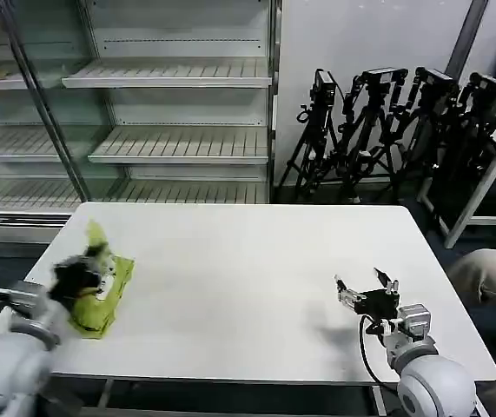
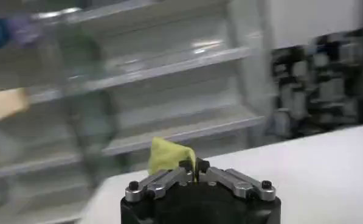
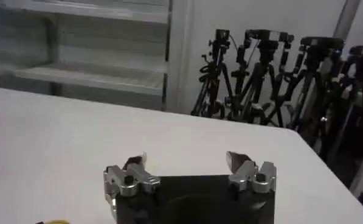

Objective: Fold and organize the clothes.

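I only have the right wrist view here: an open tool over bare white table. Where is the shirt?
Observer: The lime shirt hangs over the table's left side, in the head view.
Operator: Is the left tool on it?
Observer: Yes, the left tool is shut on a fold of the shirt, its fingers pinched together in the left wrist view.
Operator: And how does my right tool sit relative to it?
Observer: The right tool sits open at the table's right front, well apart from the shirt.

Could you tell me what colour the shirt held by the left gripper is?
Plain yellow-green, no print; the shirt in the left gripper shows best in the head view.
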